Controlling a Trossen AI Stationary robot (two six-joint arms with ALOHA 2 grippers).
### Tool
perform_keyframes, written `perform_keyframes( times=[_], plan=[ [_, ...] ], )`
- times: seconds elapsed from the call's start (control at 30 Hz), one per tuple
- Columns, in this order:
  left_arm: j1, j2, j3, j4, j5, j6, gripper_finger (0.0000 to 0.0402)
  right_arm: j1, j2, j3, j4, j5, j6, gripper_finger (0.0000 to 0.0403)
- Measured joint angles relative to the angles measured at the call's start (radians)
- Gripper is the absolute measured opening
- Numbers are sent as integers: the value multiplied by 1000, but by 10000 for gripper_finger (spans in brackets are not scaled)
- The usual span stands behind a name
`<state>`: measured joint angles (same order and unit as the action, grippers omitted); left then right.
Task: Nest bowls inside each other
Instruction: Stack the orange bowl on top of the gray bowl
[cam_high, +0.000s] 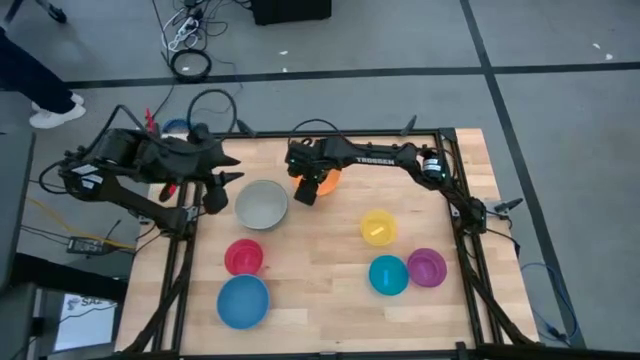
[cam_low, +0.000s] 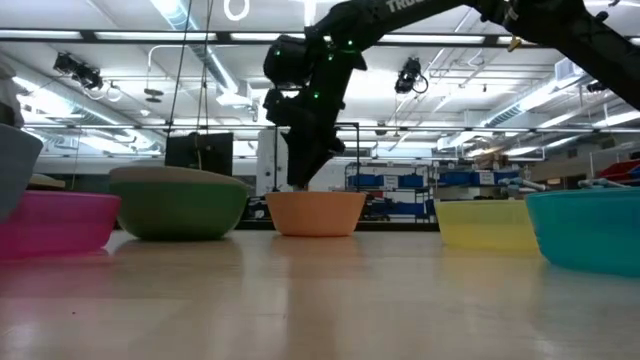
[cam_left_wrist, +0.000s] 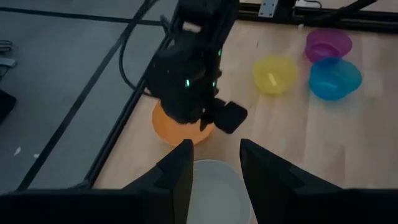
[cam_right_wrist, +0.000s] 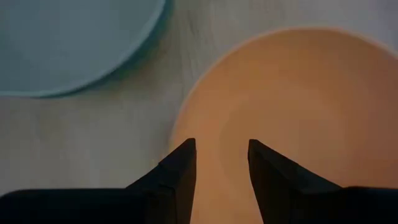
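I count seven bowls on the wooden surface (cam_high: 320, 300), one of each colour, none nested yet: a grey-green bowl (cam_high: 262, 204) near my left side, an orange bowl (cam_high: 326, 182) at the far middle, a yellow bowl (cam_high: 378, 227) right of centre, a teal bowl (cam_high: 388, 275) touching or just beside a purple bowl (cam_high: 427, 267), a red bowl (cam_high: 244, 257), and a blue bowl (cam_high: 243, 301) just in front of the red one. My right claw (cam_right_wrist: 217, 163) hangs directly over the orange bowl, its two fingers apart and holding nothing, the tips above the bowl's near rim; from the level view I cannot tell for sure whether they touch it. My left claw (cam_left_wrist: 214, 163) waits at the left edge of the surface, fingers also spread and empty, pointing over the grey-green bowl. The surface is pale wood planking inside a black frame (cam_high: 455, 190). Around it is grey floor (cam_high: 560, 110) crossed by dark lines, with cables (cam_high: 190, 40) lying on it, and a person's leg and white shoe (cam_high: 55, 112) at the far left. Across the surface the room shows ceiling light strips (cam_low: 120, 40) and blue shelving (cam_low: 400, 185).
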<state>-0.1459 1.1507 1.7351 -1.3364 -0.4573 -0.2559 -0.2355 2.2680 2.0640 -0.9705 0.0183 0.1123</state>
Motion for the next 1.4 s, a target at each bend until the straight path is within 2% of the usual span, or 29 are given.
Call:
perform_keyframes(
  times=[0.3, 0.43, 0.63, 0.93, 1.27, 1.4],
  plan=[
    [0, 0, -8, 0, -53, -16, 140, 67, -15, -5, -27, 8, 18, 131],
    [0, -1, -7, 0, -55, -16, 140, 80, -13, -42, 24, 104, 23, 131],
    [0, -1, -7, 0, -55, -18, 140, 73, -13, -53, 63, 142, 34, 130],
    [0, -1, -7, 0, -55, -37, 140, 67, -13, -85, 83, 138, 55, 130],
    [0, -1, -6, 0, -55, -38, 140, 69, -12, -203, 150, 136, 69, 130],
    [0, -1, -6, 0, -55, -41, 140, 67, -12, -204, 161, 174, 59, 130]
  ],
)
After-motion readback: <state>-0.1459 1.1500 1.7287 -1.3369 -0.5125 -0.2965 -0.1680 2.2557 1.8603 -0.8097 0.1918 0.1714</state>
